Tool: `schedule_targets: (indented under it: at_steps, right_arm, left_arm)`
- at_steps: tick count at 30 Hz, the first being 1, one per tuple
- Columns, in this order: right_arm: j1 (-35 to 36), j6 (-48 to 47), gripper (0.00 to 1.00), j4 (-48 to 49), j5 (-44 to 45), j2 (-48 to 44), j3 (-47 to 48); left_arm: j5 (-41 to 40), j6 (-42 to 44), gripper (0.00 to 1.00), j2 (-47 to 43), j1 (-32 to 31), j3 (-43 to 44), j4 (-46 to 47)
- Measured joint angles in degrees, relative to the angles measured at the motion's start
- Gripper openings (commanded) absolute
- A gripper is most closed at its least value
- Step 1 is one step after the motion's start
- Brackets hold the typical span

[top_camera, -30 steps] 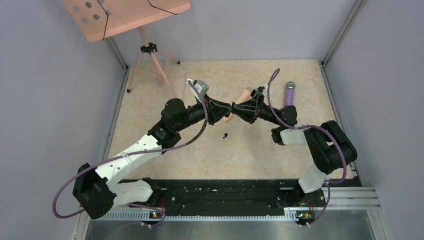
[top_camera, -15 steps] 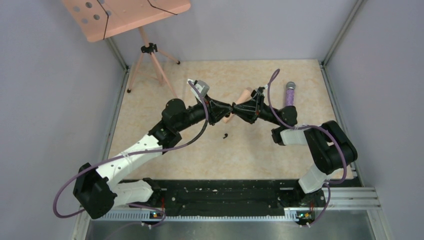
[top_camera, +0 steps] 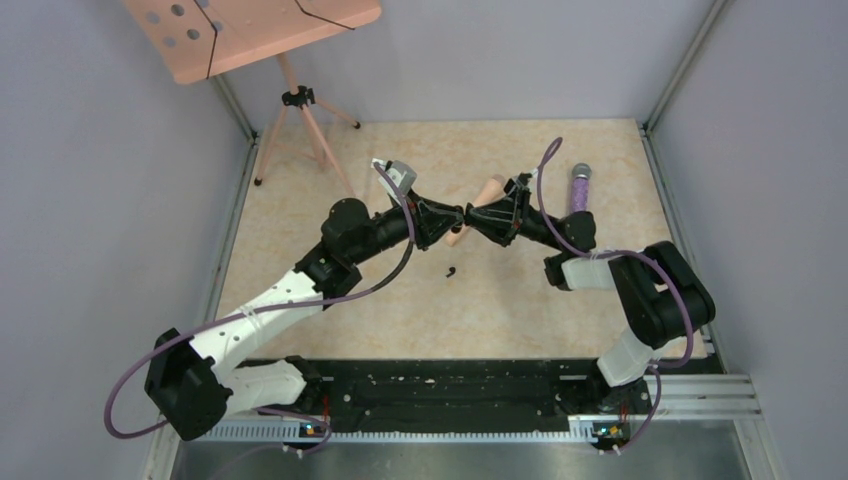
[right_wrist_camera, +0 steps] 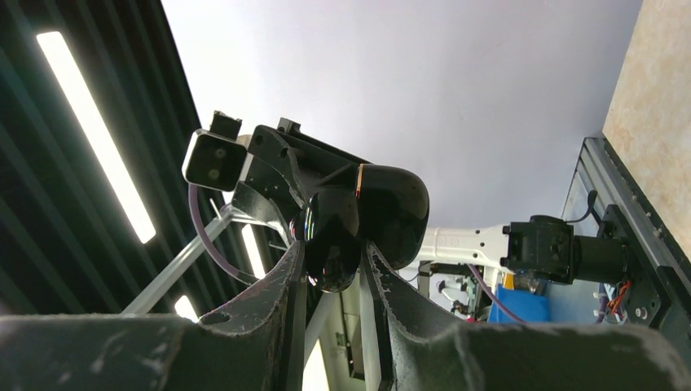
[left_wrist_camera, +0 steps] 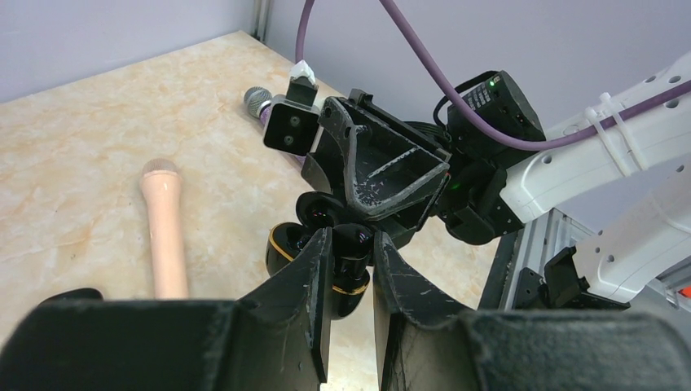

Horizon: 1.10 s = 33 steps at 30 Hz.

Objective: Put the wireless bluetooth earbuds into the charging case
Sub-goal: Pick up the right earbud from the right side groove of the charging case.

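Pinch from two sides: left hand (left_wrist_camera: 352, 244) is clamping fingers on an earbud and right hand (right_wrist_camera: 332, 257) on the glossy black case (right_wrist_camera: 393, 204), holding it above the bench (top_camera: 400, 312), while the other earbud (top_camera: 451, 270) is lying loose on the bench nearby.

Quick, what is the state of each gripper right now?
Left gripper: closed on an earbud, at the charging case.
Right gripper: closed on the same charging case, from the opposite side.

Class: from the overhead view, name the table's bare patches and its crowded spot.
Bare: near stretch between earbud and base rail; far strip between tripod and purple microphone. Crowded: mid-table, where right tool clamps the charging case and left tool holds an earbud to it by the peach microphone.
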Motion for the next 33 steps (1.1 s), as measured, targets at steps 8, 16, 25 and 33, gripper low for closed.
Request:
schedule_targets:
  at_steps: [8, 16, 25, 33]
  right_arm:
    - [-0.1, 0.0, 0.0, 0.0, 0.0, 0.0, 0.0]
    - [-0.1, 0.0, 0.0, 0.0, 0.0, -0.2, 0.0]
    - [-0.1, 0.0, 0.0, -0.3, -0.1, -0.2, 0.0]
    - [-0.1, 0.0, 0.0, -0.5, -0.1, -0.2, 0.0]
  left_arm:
    - [0.7, 0.0, 0.1, 0.0, 0.0, 0.0, 0.0]
    - [1.8, -0.1, 0.1, 0.7, 0.0, 0.0, 1.0]
    - [2.6, 0.0, 0.1, 1.7, 0.0, 0.0, 2.3]
    - [0.1, 1.4, 0.1, 1.6, 0.0, 0.0, 1.9]
